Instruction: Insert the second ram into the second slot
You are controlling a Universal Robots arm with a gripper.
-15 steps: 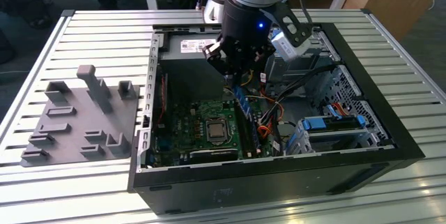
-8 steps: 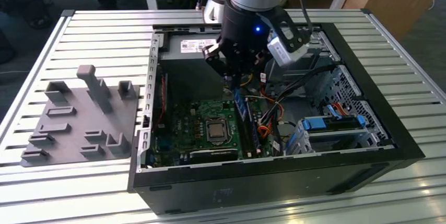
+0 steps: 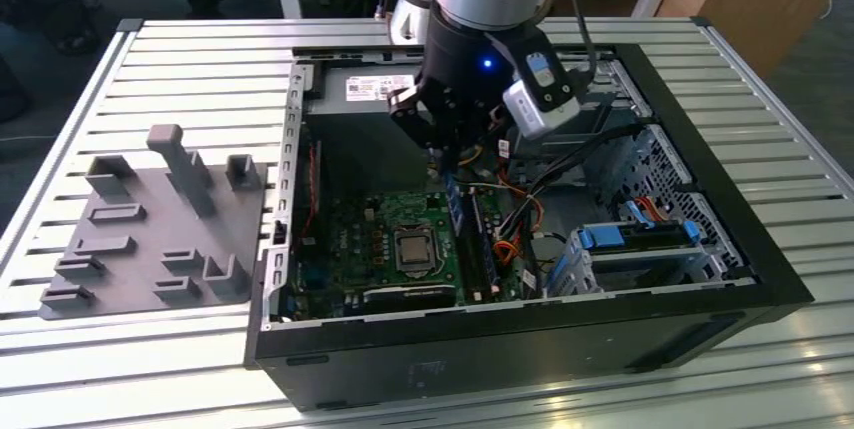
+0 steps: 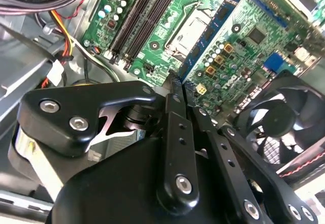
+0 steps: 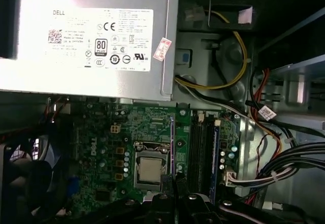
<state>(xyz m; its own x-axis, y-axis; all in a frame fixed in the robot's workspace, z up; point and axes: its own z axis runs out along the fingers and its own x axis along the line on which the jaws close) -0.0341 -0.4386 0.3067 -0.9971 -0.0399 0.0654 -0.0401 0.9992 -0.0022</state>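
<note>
Hand low inside the open computer case on the bench. Its fingers are closed on the second ram, which is held clear above the motherboard, not seated. The ram's long axis runs near-to-far, parallel to the empty dark slots. In the first wrist view it shows edge-on between the processor socket and those slots, so I judge they lie just to the exterior view's right of it. Another blue stick sits in the slot beyond.
</note>
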